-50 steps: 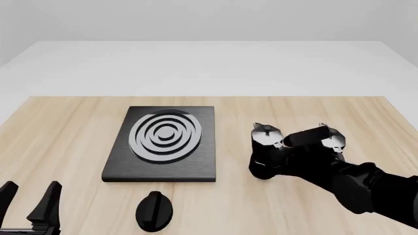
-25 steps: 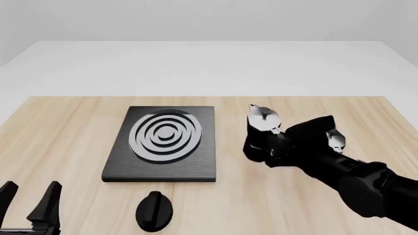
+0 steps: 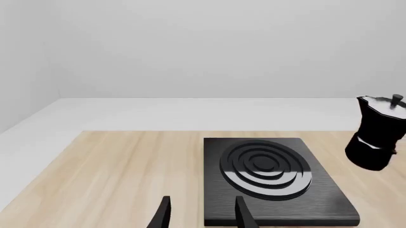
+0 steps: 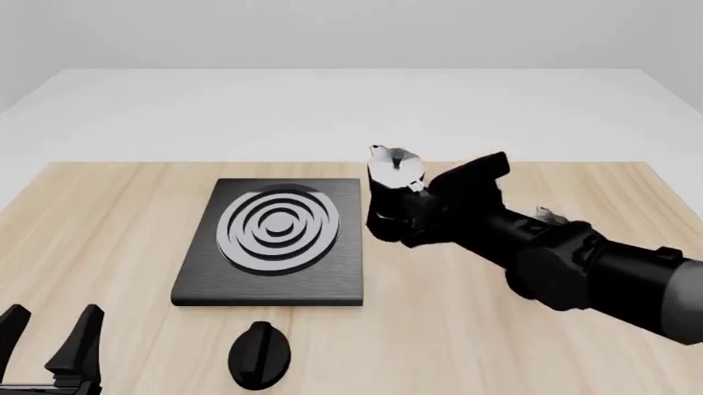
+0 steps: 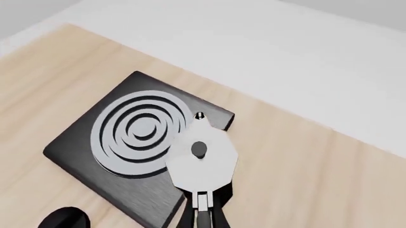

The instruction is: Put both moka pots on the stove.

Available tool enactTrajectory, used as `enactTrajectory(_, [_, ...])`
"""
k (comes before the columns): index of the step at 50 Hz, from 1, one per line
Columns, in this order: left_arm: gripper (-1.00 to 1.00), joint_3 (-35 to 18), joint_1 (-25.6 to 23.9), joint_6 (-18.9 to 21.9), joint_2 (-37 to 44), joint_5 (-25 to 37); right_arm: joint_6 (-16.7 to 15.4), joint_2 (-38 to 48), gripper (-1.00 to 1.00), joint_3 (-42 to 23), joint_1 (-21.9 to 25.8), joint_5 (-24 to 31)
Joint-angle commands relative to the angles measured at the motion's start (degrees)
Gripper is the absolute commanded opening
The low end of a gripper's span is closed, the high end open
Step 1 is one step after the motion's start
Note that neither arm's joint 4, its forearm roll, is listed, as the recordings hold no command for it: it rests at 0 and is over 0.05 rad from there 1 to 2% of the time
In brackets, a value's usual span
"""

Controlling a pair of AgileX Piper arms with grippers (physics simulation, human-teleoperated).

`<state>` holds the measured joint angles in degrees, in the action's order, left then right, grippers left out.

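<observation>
The right gripper (image 4: pixel 423 216) has its fingers clamped on the handle of a moka pot (image 4: pixel 393 197), which hangs in the air just beside the right edge of the stove (image 4: pixel 225 280), its silver lid uppermost and spout towards the burner. From the right wrist view the lid overlaps the stove's right edge. The second moka pot (image 4: pixel 546 216) is mostly hidden behind the right arm; only a glint of its lid shows on the worktop (image 4: pixel 110 206). The left gripper (image 4: pixel 53 346) hangs low near the front edge, fingers spread wide and empty. A black oval knob (image 4: pixel 259 354) lies in front of the stove. Judging by this, neither pot is on the stove yet.
</observation>
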<state>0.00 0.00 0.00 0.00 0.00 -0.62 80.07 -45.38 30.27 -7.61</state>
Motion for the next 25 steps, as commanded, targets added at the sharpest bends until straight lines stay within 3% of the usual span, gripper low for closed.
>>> enactTrajectory(1, [1.00, 0.00, 0.00, 0.00, 0.00, 0.00, -0.89, 3.72, -1.00, -9.69, 3.00, 2.61])
enactTrajectory(25, [1.00, 0.00, 0.00, 0.00, 0.00, 0.00, -3.98, 15.84, -1.00, -28.44, 6.75, 8.40])
